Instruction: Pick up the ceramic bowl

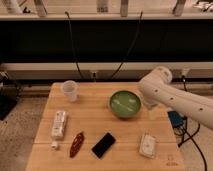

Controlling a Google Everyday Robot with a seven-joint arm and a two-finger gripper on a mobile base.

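Pincer hangs just beside ceramic bowl on table w/ cup.

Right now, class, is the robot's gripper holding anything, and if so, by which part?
Nothing appears held. The ceramic bowl sits on the table; the gripper is beside its right rim, largely hidden under the arm.

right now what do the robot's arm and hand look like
The arm is glossy white. It is a thick, smooth tube ending in a rounded, bulbous joint, with a row of small dark dots along its side. No cables or labels show on it. The hand is not visible; it appears to be hidden behind that rounded joint, just right of the ceramic bowl.
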